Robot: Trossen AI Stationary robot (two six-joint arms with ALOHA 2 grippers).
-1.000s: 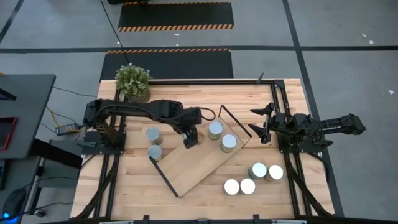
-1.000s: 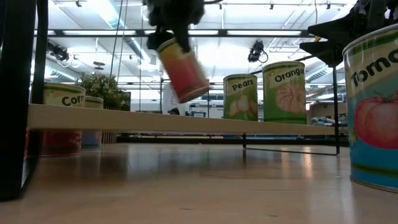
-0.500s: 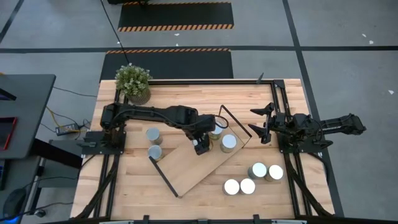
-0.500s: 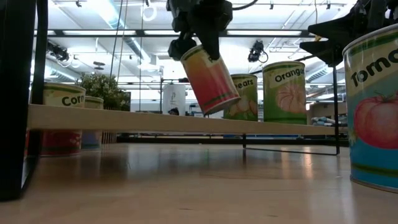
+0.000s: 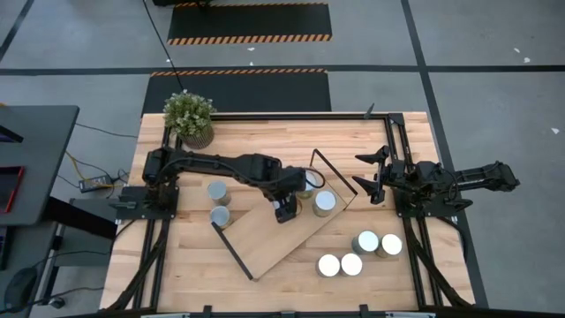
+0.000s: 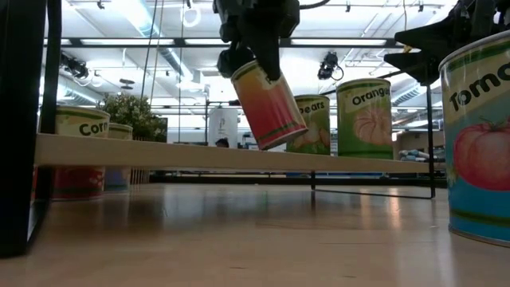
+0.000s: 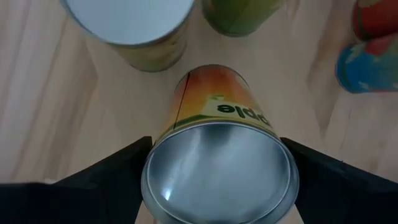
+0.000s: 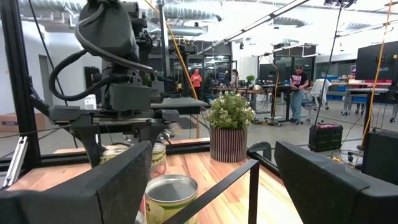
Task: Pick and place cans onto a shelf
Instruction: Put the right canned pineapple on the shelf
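Observation:
My left gripper (image 5: 284, 207) is shut on an orange-and-green can (image 6: 268, 104) over the middle of the shelf (image 5: 265, 237), a light-wood board with black wire ends lying slantwise on the table. Two cans (image 5: 325, 202) (image 5: 305, 183) stand upright on the shelf's far right end, just beyond the held one. Two more cans (image 5: 218, 193) (image 5: 220, 215) stand on the table by the shelf's left end. Several cans (image 5: 366, 242) stand at the near right. My right gripper (image 5: 367, 176) waits open at the right, touching nothing. My left gripper pinches the can's side wall just below its silver top rim (image 7: 163, 163) between its two fingers (image 7: 118, 177), one on each side. The fingers come from above, slanting down. The can hangs tilted below them, its lower end (image 6: 279, 137) just above the shelf board.
A potted green plant (image 5: 189, 115) stands at the far left corner. A large tomato can (image 6: 478, 135) stands close in the low view. The near half of the shelf board and the table's near left part are bare wood.
My left gripper has carried the can toward the table's right edge and a little toward the near edge, along the shelf toward the two cans standing on it. The can has stayed tilted and clear of the board. In the last half second it has hardly moved.

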